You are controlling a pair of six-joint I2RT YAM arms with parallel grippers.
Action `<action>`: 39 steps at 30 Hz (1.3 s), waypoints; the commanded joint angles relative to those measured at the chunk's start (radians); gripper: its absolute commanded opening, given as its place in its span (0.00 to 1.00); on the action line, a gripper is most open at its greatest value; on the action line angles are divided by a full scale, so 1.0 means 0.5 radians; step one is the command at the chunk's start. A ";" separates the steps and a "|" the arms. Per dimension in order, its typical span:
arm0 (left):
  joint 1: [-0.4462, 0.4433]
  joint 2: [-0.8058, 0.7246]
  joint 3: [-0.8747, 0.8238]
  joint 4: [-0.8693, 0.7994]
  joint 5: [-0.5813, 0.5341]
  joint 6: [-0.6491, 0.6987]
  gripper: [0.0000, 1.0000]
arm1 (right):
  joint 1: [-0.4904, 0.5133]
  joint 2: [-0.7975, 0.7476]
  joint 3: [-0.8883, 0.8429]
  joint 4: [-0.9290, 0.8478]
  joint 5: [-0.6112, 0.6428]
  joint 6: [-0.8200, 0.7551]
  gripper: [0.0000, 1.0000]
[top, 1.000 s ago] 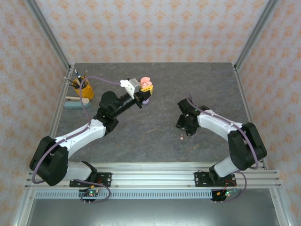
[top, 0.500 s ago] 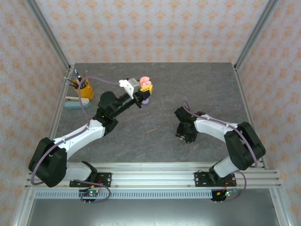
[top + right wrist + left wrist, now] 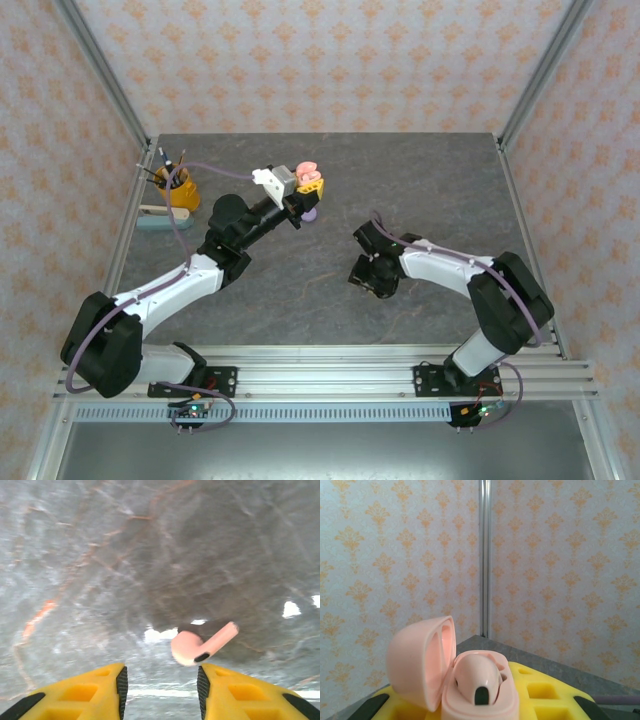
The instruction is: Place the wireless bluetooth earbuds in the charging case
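My left gripper is held above the table's back middle, shut on a salmon-pink charging case whose lid stands open. One pink earbud sits in the case, its head upward. In the left wrist view the yellow fingers flank the case at the bottom edge. My right gripper is open and low over the marbled table. A second pink earbud lies on the table just ahead of its right fingertip, apart from both pads. From above, the right gripper is right of the table's centre.
A yellow cup of pens and a teal-and-beige stapler-like item stand at the back left. A small lilac object lies on the table under the left gripper. Metal frame posts edge the table.
The right arm has swung left toward the table's centre, and its gripper now covers the spot where the loose pink earbud lay. The left arm has held still with the case.
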 commanded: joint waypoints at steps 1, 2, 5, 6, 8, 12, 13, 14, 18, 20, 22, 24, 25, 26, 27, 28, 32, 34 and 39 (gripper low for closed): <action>0.018 -0.068 -0.002 0.056 -0.030 -0.008 0.00 | 0.010 -0.024 0.146 -0.063 -0.014 -0.081 0.41; 0.020 -0.071 -0.005 0.057 -0.030 -0.006 0.00 | 0.010 -0.040 0.177 -0.115 0.014 -0.116 0.41; 0.017 -0.076 -0.008 0.063 -0.030 -0.003 0.00 | 0.010 -0.070 0.284 -0.305 0.185 -0.270 0.40; 0.017 -0.079 -0.010 0.063 -0.032 -0.006 0.00 | 0.010 -0.065 0.324 -0.368 0.257 -0.356 0.40; 0.019 -0.085 -0.012 0.060 -0.034 0.000 0.00 | 0.010 -0.029 0.384 -0.466 0.387 -0.523 0.42; 0.021 -0.098 -0.014 0.054 -0.038 0.010 0.00 | 0.010 0.090 0.427 -0.490 0.505 -0.800 0.45; 0.017 -0.099 -0.017 0.053 -0.039 0.010 0.00 | 0.010 0.118 0.431 -0.467 0.507 -0.825 0.45; 0.020 -0.102 -0.019 0.052 -0.040 0.010 0.00 | 0.010 0.141 0.429 -0.435 0.489 -0.834 0.46; 0.020 -0.105 -0.026 0.053 -0.042 0.011 0.00 | 0.010 0.239 0.451 -0.339 0.417 -0.833 0.46; 0.019 -0.108 -0.025 0.051 -0.045 0.012 0.00 | 0.010 0.282 0.458 -0.309 0.400 -0.824 0.46; 0.019 -0.108 -0.023 0.048 -0.045 0.014 0.00 | 0.010 0.323 0.459 -0.302 0.391 -0.813 0.45; 0.019 -0.108 -0.023 0.048 -0.045 0.013 0.00 | 0.010 0.346 0.448 -0.296 0.358 -0.805 0.46; 0.018 -0.108 -0.023 0.048 -0.045 0.014 0.00 | 0.010 0.347 0.437 -0.294 0.342 -0.798 0.45; 0.017 -0.108 -0.023 0.048 -0.048 0.018 0.00 | 0.010 0.343 0.416 -0.283 0.317 -0.785 0.45; 0.019 -0.105 -0.023 0.053 -0.048 0.018 0.00 | 0.010 0.334 0.391 -0.271 0.284 -0.777 0.45; 0.020 -0.105 -0.026 0.056 -0.049 0.018 0.00 | 0.010 0.326 0.368 -0.258 0.256 -0.768 0.45; 0.019 -0.099 -0.029 0.066 -0.048 0.013 0.00 | 0.010 0.285 0.275 -0.243 0.159 -0.727 0.45; 0.018 -0.098 -0.030 0.066 -0.051 0.013 0.00 | 0.010 0.252 0.227 -0.235 0.115 -0.703 0.45; 0.019 -0.096 -0.033 0.076 -0.051 0.009 0.00 | 0.015 0.144 0.106 -0.214 0.003 -0.621 0.45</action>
